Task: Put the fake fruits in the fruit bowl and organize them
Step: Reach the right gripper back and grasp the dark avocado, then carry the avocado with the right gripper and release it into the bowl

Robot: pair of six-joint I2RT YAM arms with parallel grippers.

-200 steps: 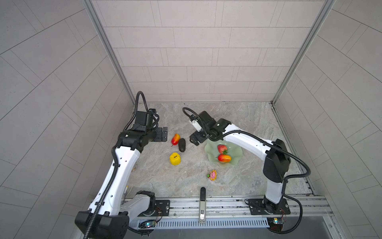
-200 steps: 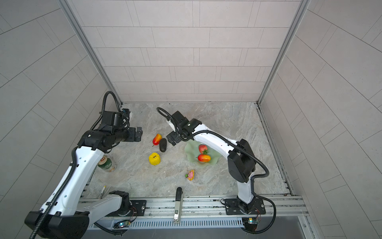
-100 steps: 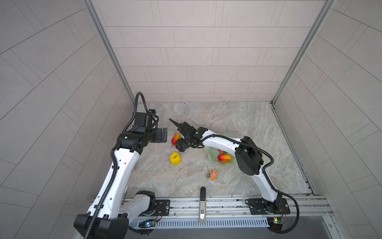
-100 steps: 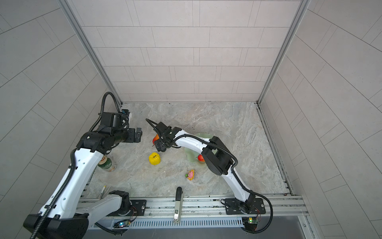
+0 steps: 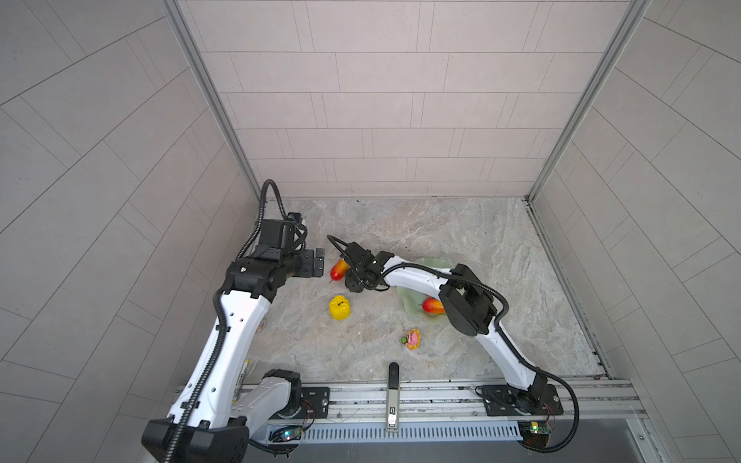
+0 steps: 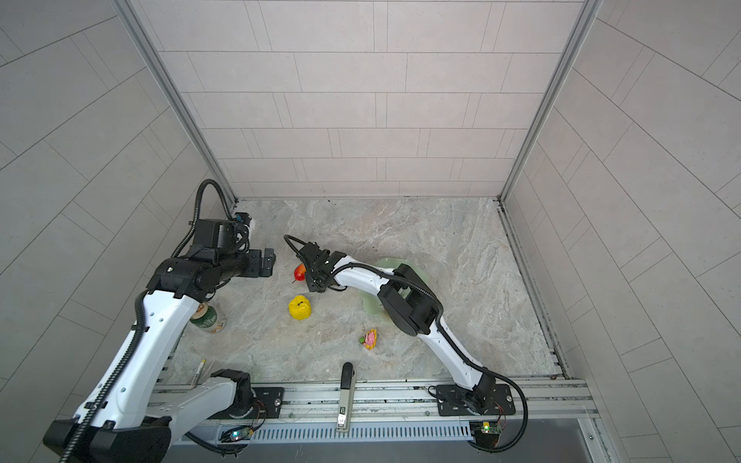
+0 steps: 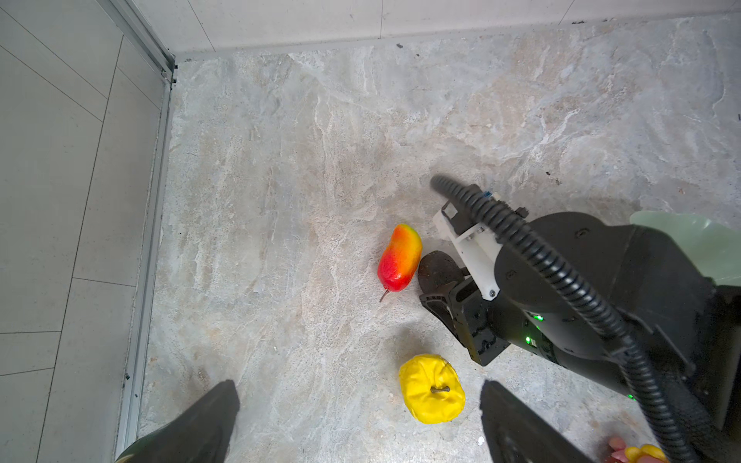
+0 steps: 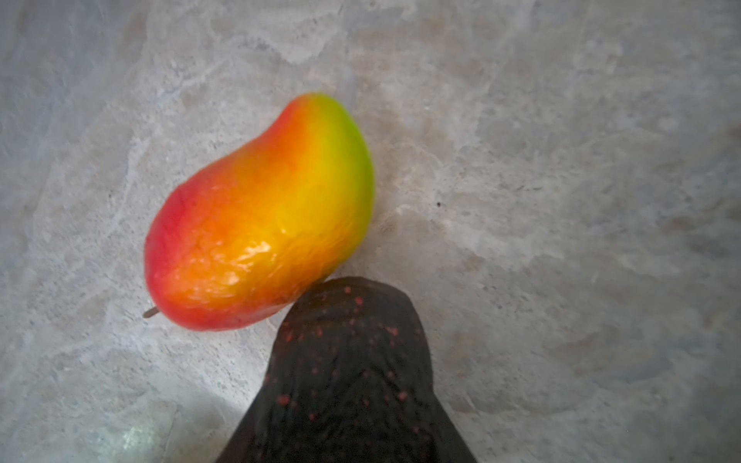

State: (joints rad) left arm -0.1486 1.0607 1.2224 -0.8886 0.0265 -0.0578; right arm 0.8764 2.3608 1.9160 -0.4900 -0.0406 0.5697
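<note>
Shows a marbled tabletop point(image 5: 461, 240) enclosed by pale tiled walls, with two white-and-black arms rising from a front rail. Shows the right gripper point(image 7: 441, 280) low at the tabletop, left of centre in both top views, pinching the dark oval fruit point(image 8: 349, 352): one black finger pressed against the fruit's side in the left wrist view, the opposite finger hidden behind a white mount. Shows the left gripper point(image 5: 315, 260) hovering above the tabletop at the left, fingers point(image 7: 216, 417) spread wide and empty. Places the fruit bowl point(image 5: 431, 262), pale mint with a ruffled rim, right of centre, much of it covered by the right arm. Holds one red-to-yellow mango point(image 5: 432, 306) inside the bowl, near the front rim. Sets a round metal can point(image 6: 206, 316) at the left, partly under the left arm in a top view. Sets the lumpy yellow fruit point(image 5: 339, 308) on bare tabletop, left of the bowl and apart from it. Lays the second mango point(image 8: 260, 212) flat on the tabletop, outside the bowl, between the two grippers. Puts the dark oval fruit, speckled red, just beside that mango; touching or not, cannot tell. Sets a small pink-and-yellow trinket point(image 5: 412, 340) alone nearer the front rail.
</note>
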